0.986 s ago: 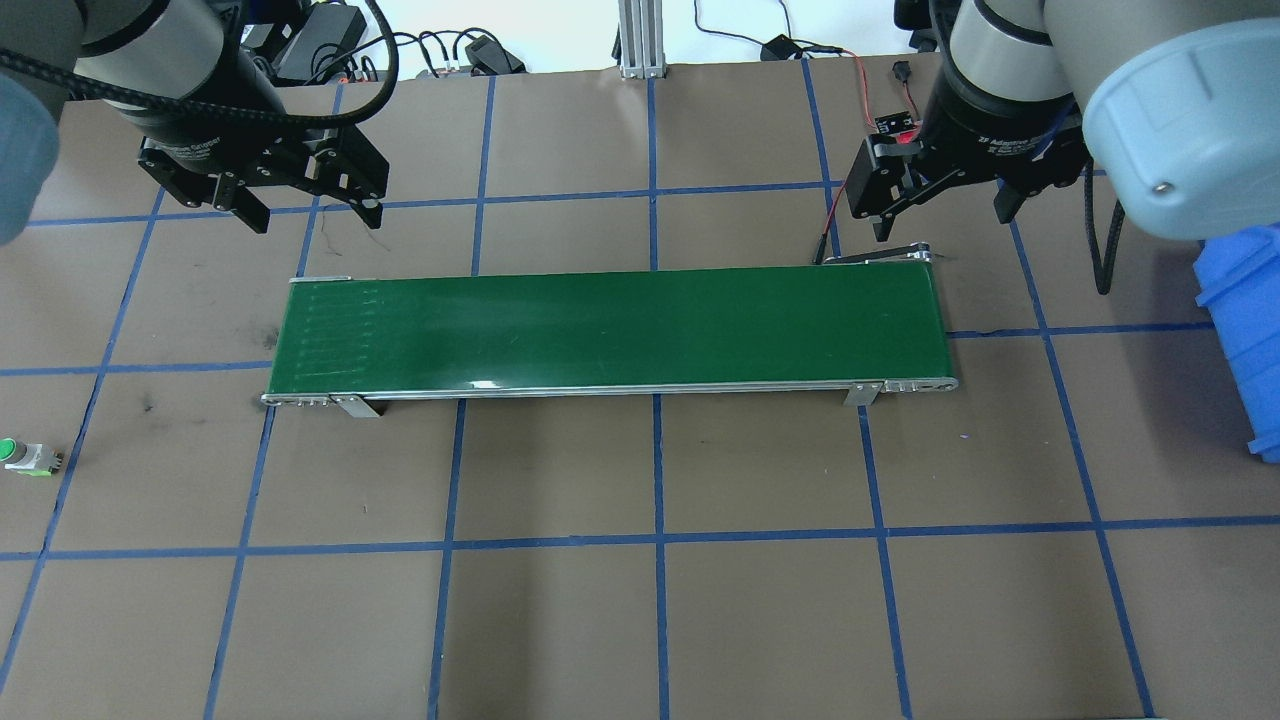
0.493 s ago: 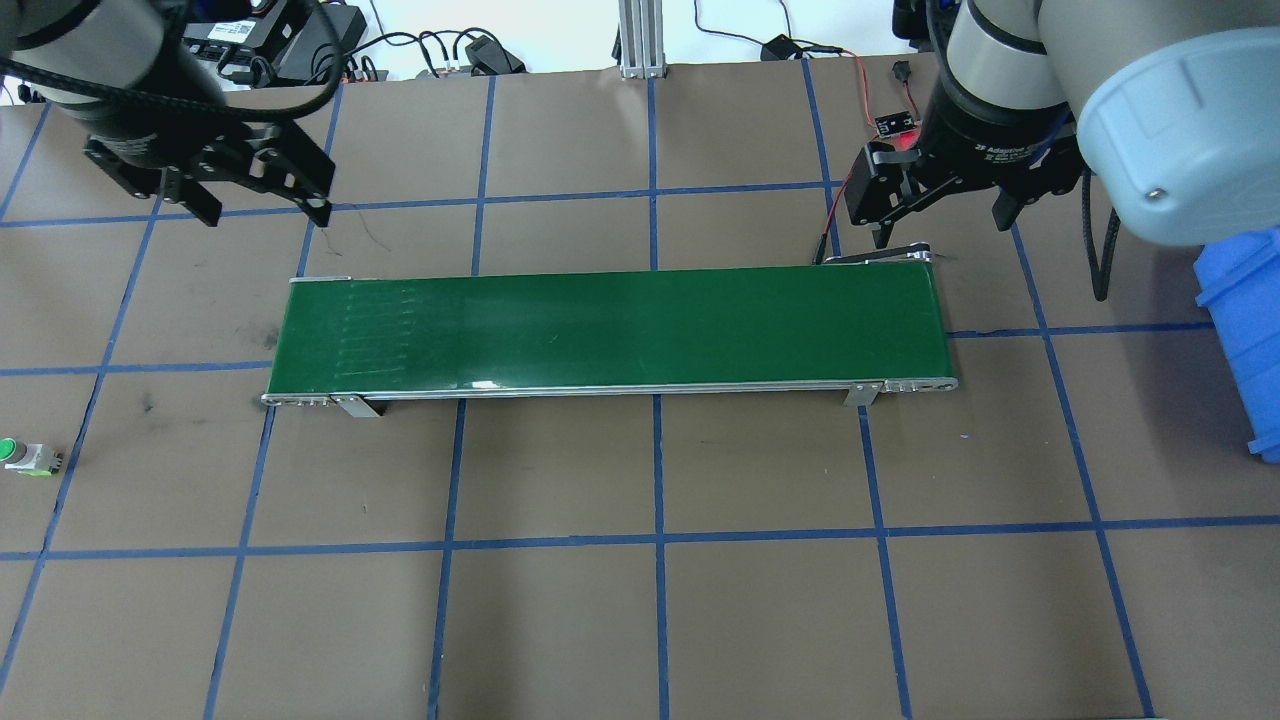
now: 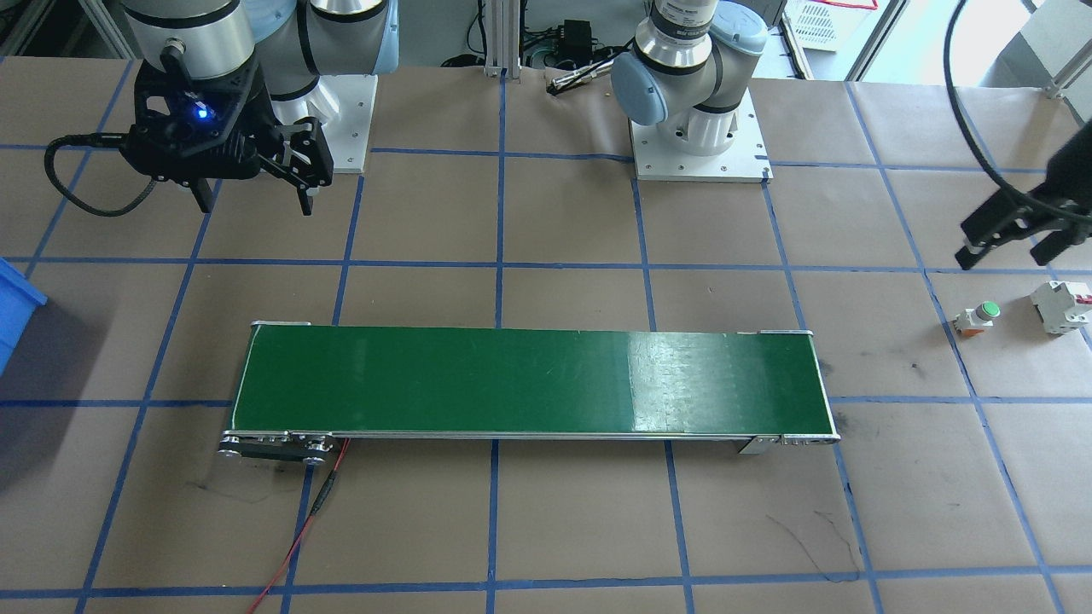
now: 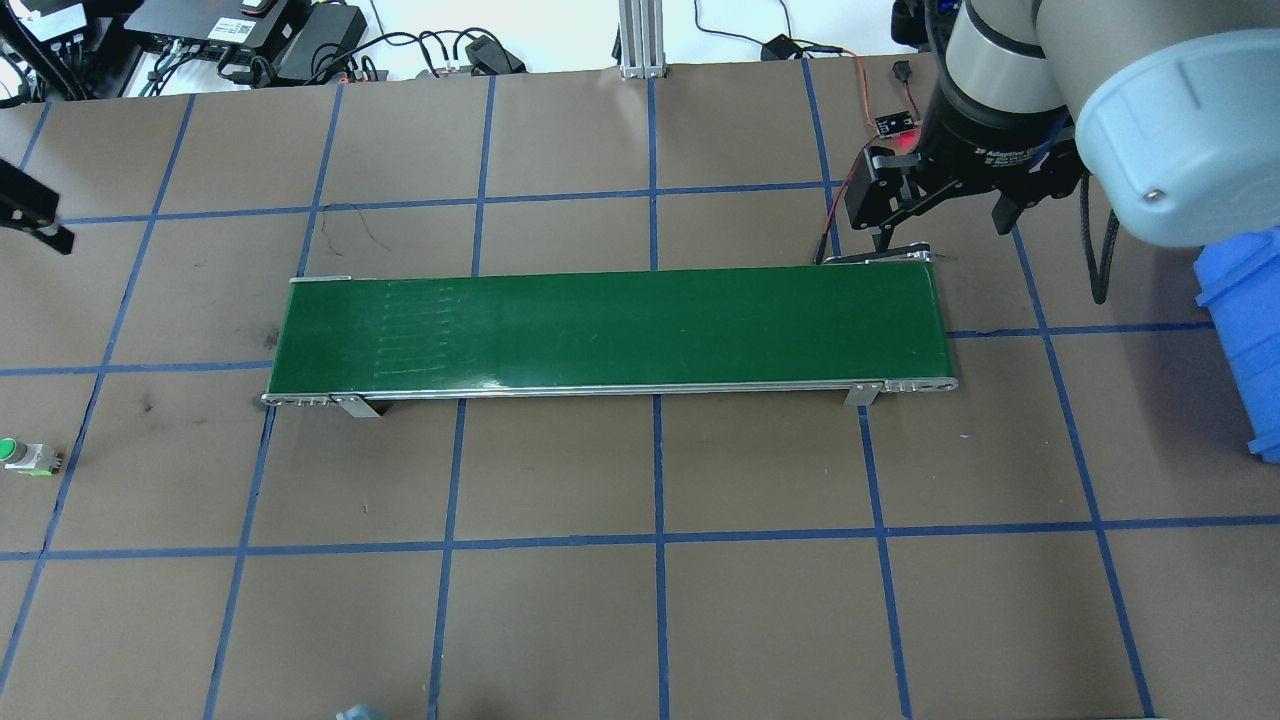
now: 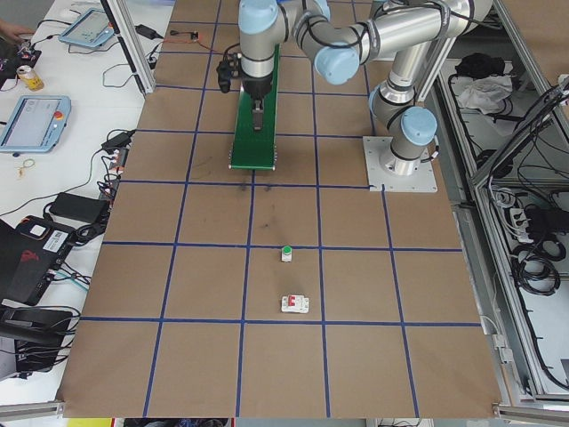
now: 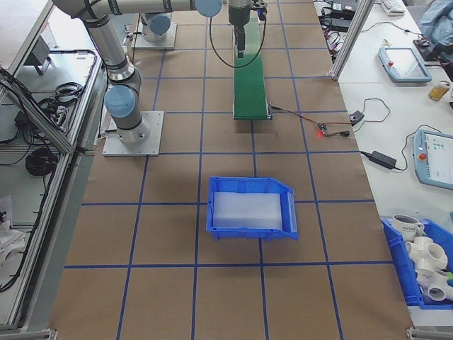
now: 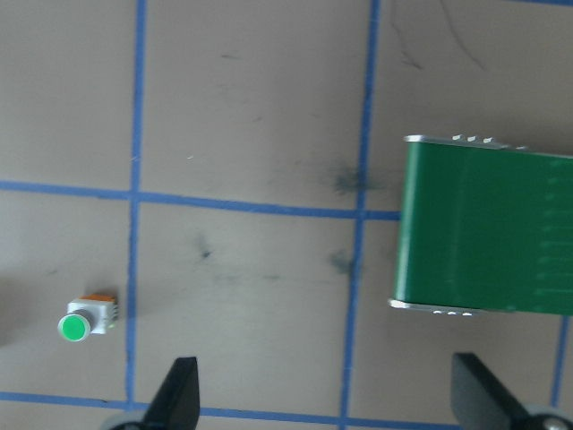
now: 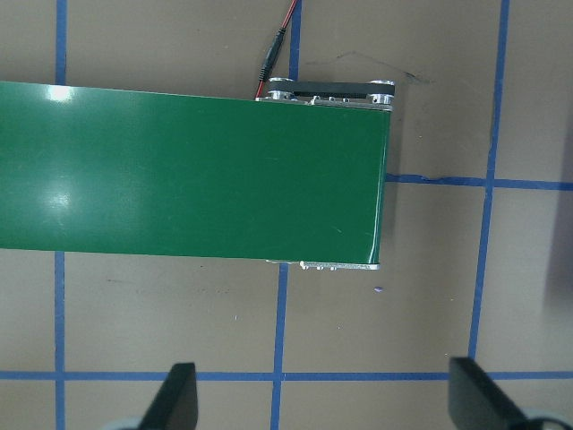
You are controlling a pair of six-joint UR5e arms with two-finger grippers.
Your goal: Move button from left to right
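well, both hands gape empty: left hand [image 3: 1011, 239] near the button [image 3: 979, 316]; right hand [image 3: 254, 198] apart.

My table [image 3: 546, 529], brown, blue-taped grid; on it: green conveyor [image 3: 529, 384], button [image 3: 978, 319], white circuit breaker [image 3: 1061, 307], blue bin [image 6: 251, 207].

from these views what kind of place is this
Most likely a robotics lab test cell: a small green conveyor belt on a tape-gridded table, teach pendants on side benches, and blue parts bins.
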